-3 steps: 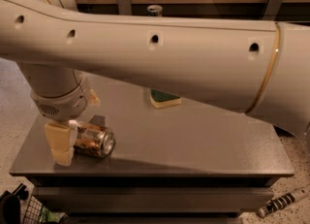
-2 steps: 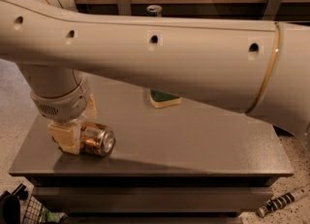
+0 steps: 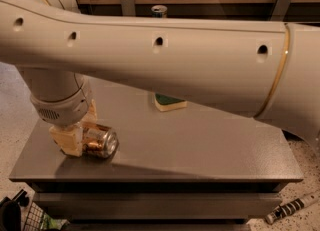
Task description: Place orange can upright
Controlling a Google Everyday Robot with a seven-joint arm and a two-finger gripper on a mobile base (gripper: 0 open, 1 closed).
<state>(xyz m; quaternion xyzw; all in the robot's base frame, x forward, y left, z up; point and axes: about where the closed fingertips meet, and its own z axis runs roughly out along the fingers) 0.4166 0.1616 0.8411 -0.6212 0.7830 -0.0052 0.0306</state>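
The orange can [image 3: 101, 143] lies on its side near the front left of the grey table [image 3: 200, 150], its silver end facing front right. My gripper [image 3: 80, 131] hangs from the big cream arm [image 3: 165, 60] and sits down over the can. One cream finger [image 3: 66, 140] is pressed against the can's near left side and the other finger [image 3: 90, 112] is behind it. The can still rests on the table top.
A green and pale block [image 3: 170, 102] lies mid-table, partly under the arm. The top of another can [image 3: 159, 10] shows at the back behind the arm. On the floor are a wire basket [image 3: 22, 217] at front left and a striped tool [image 3: 292, 207] at front right.
My gripper has come lower and its fingers have closed in around the can's body. The can stays on its side in about the same place.
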